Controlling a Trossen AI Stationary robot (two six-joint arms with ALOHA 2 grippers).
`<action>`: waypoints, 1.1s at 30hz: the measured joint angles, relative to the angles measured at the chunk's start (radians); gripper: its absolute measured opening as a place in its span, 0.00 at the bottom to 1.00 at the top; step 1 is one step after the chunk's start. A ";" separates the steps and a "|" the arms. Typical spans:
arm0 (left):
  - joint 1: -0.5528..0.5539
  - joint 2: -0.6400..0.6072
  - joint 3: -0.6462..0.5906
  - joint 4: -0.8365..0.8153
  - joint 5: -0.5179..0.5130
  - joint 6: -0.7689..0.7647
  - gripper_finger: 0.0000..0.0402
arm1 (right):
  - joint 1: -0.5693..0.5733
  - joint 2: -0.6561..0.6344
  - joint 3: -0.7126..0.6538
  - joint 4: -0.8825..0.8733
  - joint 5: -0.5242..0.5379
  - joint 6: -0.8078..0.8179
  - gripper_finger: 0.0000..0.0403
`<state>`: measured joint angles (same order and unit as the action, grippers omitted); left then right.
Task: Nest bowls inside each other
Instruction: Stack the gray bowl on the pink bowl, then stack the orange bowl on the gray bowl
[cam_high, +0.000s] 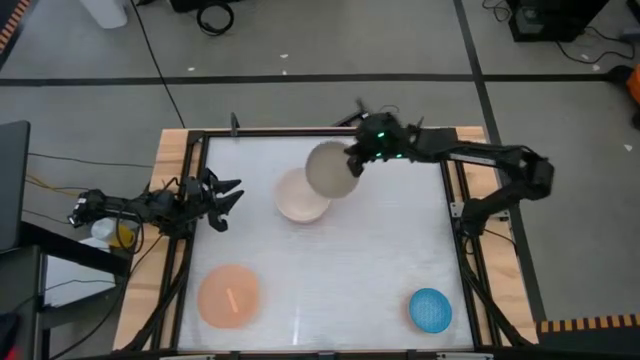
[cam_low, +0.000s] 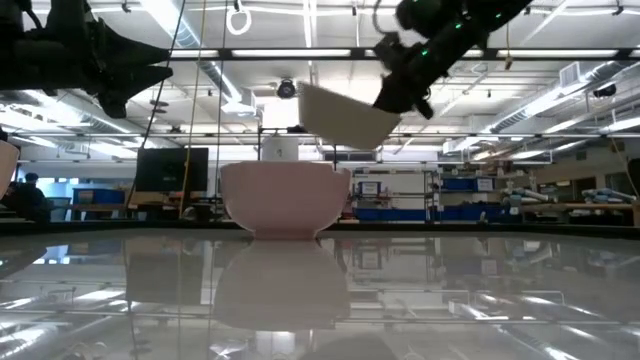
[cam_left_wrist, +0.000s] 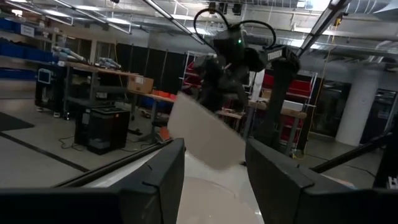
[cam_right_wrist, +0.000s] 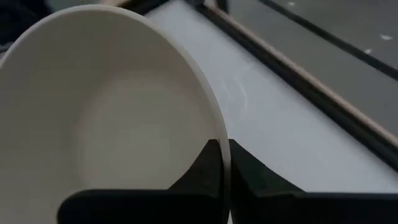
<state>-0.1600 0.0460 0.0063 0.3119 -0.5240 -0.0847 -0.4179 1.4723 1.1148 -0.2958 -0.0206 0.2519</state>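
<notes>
My right gripper (cam_high: 358, 160) is shut on a grey-beige bowl (cam_high: 330, 170), holding it in the air over the far right rim of a cream-white bowl (cam_high: 298, 198). The cream-white bowl stands on its base on the table (cam_low: 283, 198). A peach-orange bowl (cam_high: 229, 296) sits at the near left and a blue bowl (cam_high: 430, 309) at the near right. My left gripper (cam_high: 225, 198) waits open at the table's left edge, touching nothing. My right gripper grips the grey-beige bowl by its rim (cam_right_wrist: 219, 163), one finger inside the bowl and one outside its wall. The fingers slant down from the table's far right. The bowl (cam_low: 345, 118) hangs tilted and lifted clear, above the cream-white bowl.
A dark frame (cam_high: 450, 190) with wooden strips (cam_high: 172, 160) borders the glossy table top. There is bare table between the cream-white bowl and the two near bowls. Cables and boxes lie on the floor beyond the far edge.
</notes>
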 joint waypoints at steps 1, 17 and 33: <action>0.000 0.000 0.000 0.000 0.000 0.000 0.43 | 0.016 0.029 0.015 0.021 0.000 0.000 0.03; 0.000 0.000 0.000 -0.112 0.000 -0.066 0.43 | 0.117 0.413 0.250 -0.003 -0.052 -0.016 0.07; 0.000 0.055 0.001 -0.153 0.001 -0.085 0.43 | 0.121 0.316 0.255 -0.067 0.047 -0.052 0.34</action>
<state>-0.1601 0.1014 0.0070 0.1591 -0.5232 -0.1694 -0.2974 1.7882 1.3701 -0.3633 0.0265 0.2000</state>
